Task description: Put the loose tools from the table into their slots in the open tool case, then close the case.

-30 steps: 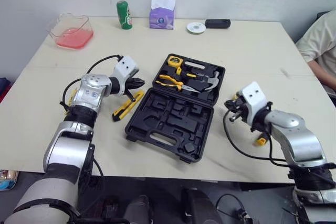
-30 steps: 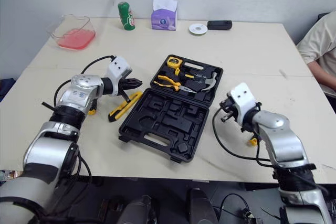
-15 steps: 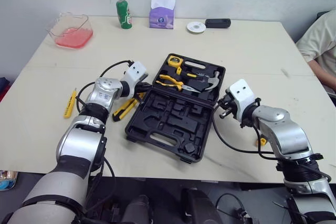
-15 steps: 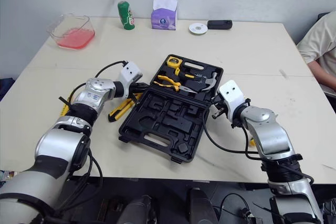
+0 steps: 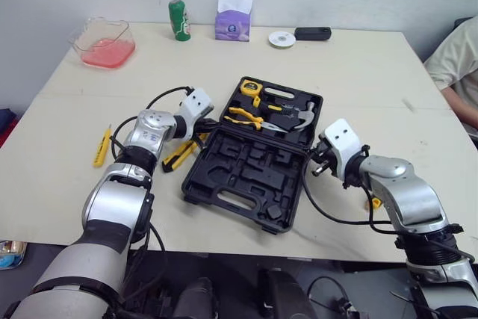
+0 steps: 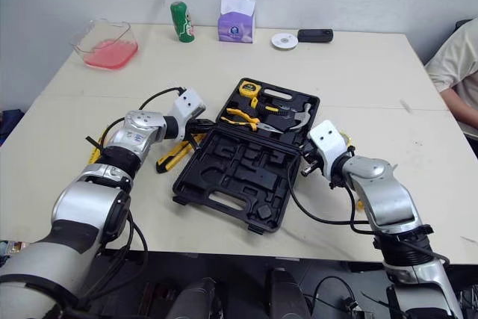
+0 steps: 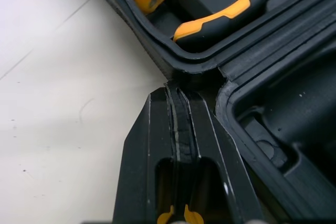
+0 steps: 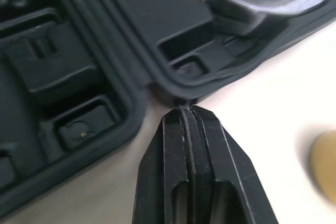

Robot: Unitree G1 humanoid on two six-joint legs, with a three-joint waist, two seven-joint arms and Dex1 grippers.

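You have the left gripper and right gripper both pressed together, tips at opposite hinge ends of the open black plastic tool case.

Left gripper: two black fingers pressed flat together, tips right at the outer rim of the tool case, where its two halves join.
Tool case: black, open, with moulded recesses.
Pliers: orange-and-black handles, seated in one half.
Desk: pale surface beside the case's edge.
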